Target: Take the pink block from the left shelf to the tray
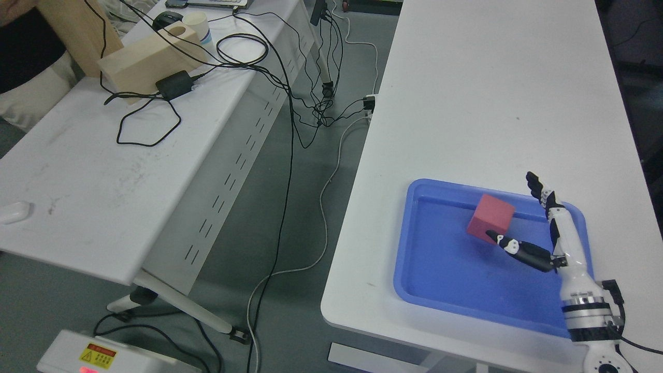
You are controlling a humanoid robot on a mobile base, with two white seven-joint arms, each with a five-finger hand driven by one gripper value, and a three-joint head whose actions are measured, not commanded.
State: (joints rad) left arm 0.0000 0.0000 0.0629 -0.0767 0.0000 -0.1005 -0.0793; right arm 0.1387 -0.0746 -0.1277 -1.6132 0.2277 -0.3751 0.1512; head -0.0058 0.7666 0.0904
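Right hand [538, 228] over the blue tray [440, 280] on the desk [466, 103], fingers spread, only the thumb tip touching the pink block [489, 217]. Block inside the tray, flat on one face, a cube without long axis. Probably release step; next, hand drawn clear.

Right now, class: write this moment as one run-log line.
right hand: open, thumb touching block | pink block: flat in blue tray | left hand: out of view | phase: release at tray
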